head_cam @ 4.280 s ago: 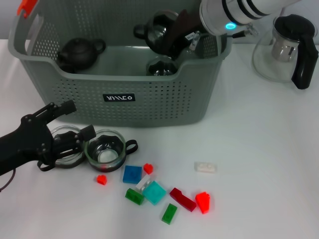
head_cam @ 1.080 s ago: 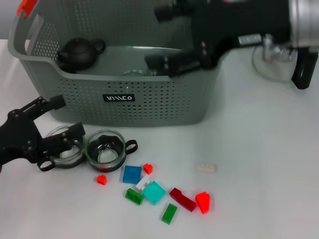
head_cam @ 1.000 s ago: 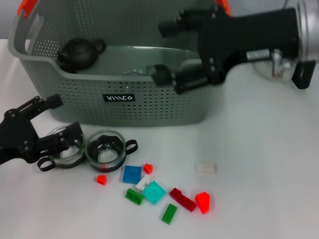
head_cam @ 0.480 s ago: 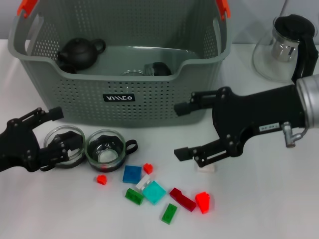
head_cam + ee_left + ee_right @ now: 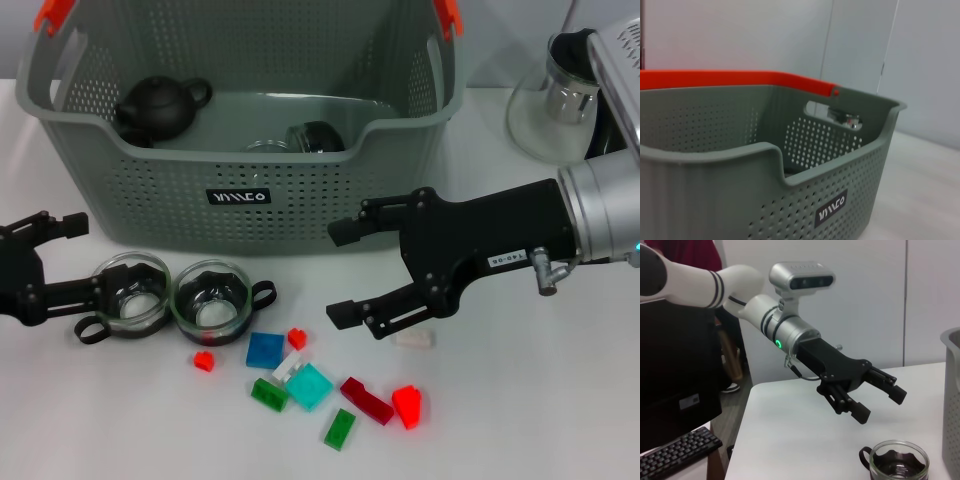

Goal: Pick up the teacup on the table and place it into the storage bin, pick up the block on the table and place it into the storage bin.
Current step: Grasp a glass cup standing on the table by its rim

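Glass teacups [image 5: 210,302] sit to the right of the open, empty left gripper [image 5: 70,258]; right gripper [image 5: 345,272] gapes above scattered blocks [image 5: 310,385].

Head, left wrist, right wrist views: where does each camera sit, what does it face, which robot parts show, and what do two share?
Head view: on the head, looking down at the storage bin and table; left gripper and right gripper show, open.
Left wrist view: low, facing the storage bin's labelled wall; no robot parts.
Right wrist view: faces across the table at the left gripper and a teacup; own fingers unseen.
Shared: head and right wrist both show the left gripper.
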You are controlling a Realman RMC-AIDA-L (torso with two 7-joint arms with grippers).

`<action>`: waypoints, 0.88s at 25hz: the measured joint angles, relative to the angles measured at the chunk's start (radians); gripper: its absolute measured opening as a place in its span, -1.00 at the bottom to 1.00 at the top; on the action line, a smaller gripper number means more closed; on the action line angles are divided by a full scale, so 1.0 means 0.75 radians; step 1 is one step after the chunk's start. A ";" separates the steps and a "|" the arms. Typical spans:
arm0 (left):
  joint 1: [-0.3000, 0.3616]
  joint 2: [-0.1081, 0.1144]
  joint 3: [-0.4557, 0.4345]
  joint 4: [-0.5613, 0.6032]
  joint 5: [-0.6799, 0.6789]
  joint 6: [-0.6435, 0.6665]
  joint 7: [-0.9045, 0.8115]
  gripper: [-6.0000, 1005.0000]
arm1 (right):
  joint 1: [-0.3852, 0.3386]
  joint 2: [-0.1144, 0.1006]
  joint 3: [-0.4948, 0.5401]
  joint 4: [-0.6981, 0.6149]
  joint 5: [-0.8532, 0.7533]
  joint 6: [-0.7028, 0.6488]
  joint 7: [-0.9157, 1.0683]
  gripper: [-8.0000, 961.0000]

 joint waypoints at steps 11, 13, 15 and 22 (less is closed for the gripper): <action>-0.020 -0.011 0.177 0.202 0.069 0.076 0.008 0.85 | 0.063 -0.006 0.004 0.052 -0.042 0.054 0.041 0.94; -0.020 -0.015 0.245 0.255 0.069 0.098 -0.008 0.86 | 0.079 -0.005 0.000 0.052 -0.071 0.054 0.070 0.93; -0.020 -0.017 0.295 0.304 0.077 0.121 -0.034 0.85 | 0.095 -0.002 -0.003 0.052 -0.117 0.054 0.101 0.93; -0.054 -0.027 0.424 0.452 0.219 0.149 -0.151 0.85 | 0.124 0.000 -0.056 0.065 -0.227 0.104 0.139 0.94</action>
